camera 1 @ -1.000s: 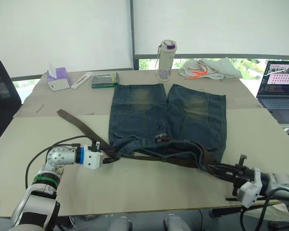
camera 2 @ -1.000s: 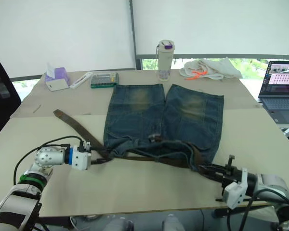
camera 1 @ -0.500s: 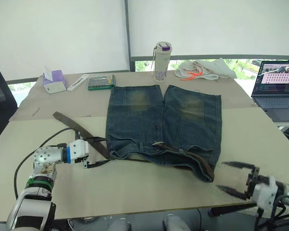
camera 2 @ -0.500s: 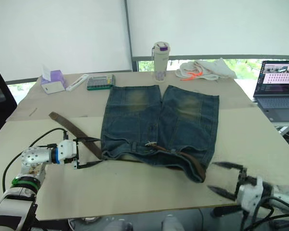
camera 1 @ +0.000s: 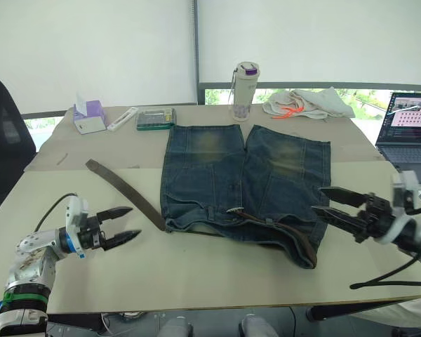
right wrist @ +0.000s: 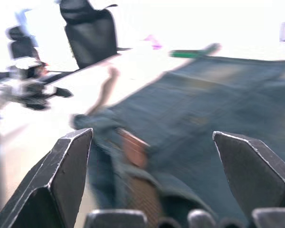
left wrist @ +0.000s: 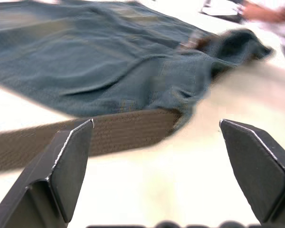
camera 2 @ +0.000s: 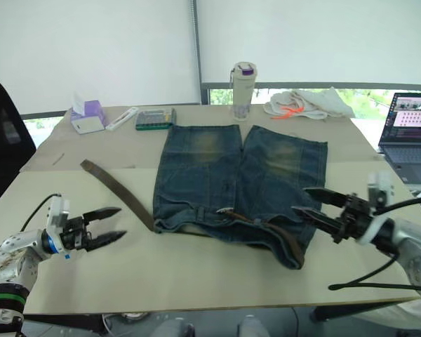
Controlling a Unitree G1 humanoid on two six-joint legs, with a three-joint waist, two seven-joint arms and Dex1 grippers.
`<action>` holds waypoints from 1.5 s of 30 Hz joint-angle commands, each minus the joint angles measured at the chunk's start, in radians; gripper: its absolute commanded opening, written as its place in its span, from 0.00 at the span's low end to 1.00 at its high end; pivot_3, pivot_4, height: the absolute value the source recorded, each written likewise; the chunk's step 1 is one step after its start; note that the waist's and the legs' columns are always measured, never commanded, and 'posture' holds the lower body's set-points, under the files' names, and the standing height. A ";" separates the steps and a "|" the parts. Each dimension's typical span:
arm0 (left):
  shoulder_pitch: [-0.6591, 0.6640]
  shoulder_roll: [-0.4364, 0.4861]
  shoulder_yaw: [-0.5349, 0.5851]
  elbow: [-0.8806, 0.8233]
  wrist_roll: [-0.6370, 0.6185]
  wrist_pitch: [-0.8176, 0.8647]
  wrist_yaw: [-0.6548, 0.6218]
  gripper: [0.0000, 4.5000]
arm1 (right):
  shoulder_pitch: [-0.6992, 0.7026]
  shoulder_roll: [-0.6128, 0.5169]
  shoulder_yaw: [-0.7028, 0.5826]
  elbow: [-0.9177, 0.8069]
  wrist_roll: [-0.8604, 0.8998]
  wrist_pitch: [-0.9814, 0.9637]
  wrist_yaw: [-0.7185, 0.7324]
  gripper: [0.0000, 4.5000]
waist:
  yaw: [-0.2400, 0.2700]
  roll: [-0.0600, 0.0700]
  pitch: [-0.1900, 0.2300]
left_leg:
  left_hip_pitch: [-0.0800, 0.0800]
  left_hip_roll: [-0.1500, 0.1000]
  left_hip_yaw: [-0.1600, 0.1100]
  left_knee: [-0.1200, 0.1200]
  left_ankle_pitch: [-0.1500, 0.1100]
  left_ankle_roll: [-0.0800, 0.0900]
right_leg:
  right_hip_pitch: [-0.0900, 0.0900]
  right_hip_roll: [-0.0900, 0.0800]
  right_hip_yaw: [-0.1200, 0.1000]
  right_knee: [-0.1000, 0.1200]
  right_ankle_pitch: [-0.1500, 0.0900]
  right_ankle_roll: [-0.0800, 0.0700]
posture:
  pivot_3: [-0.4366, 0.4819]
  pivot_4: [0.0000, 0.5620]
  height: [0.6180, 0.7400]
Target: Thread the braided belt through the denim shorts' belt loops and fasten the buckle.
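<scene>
Both pincers have let go and pulled back since a second ago. The left pincer [camera 1: 123,225] hovers spread, left of the faded denim shorts [camera 1: 245,179]; the right pincer [camera 1: 331,203] hangs spread at their right edge. The woven brown braided belt [camera 1: 123,191] runs along the waistband, tail trailing far-left on the worktop [camera 1: 196,263]. The left wrist view shows the strap entering the denim.
</scene>
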 commanded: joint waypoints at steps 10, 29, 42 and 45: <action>0.008 -0.140 0.103 -0.510 -0.156 0.330 0.449 1.00 | -0.116 0.173 0.152 -0.136 -0.212 0.373 0.030 0.99 | 0.015 -0.003 -0.003 | -0.016 -0.003 0.001 0.007 -0.001 -0.004 | -0.017 -0.002 0.001 0.007 0.002 0.002 | 0.48 0.27 1.00; -0.062 -0.250 -0.010 -0.569 0.011 0.391 0.748 1.00 | -0.066 0.306 0.014 -0.140 -0.514 0.189 0.099 0.99 | 0.016 -0.003 -0.004 | -0.013 -0.005 0.002 0.007 -0.001 -0.005 | -0.015 0.000 0.000 0.005 0.002 0.002 | 0.48 0.27 1.00; 0.007 -0.091 -0.089 -0.674 -0.019 0.364 0.352 1.00 | -0.154 0.197 -0.028 0.106 -0.805 0.097 0.074 0.99 | 0.005 -0.002 -0.003 | -0.013 -0.005 0.004 0.007 0.000 -0.005 | -0.015 0.000 -0.001 0.004 0.002 0.002 | 0.48 0.27 1.00; 0.011 -0.074 -0.114 -0.686 -0.011 0.364 0.326 1.00 | -0.155 0.176 0.023 0.101 -0.845 0.175 0.096 0.99 | 0.001 -0.002 -0.003 | -0.013 -0.005 0.004 0.007 0.000 -0.005 | -0.015 0.000 -0.001 0.003 0.002 0.002 | 0.48 0.27 1.00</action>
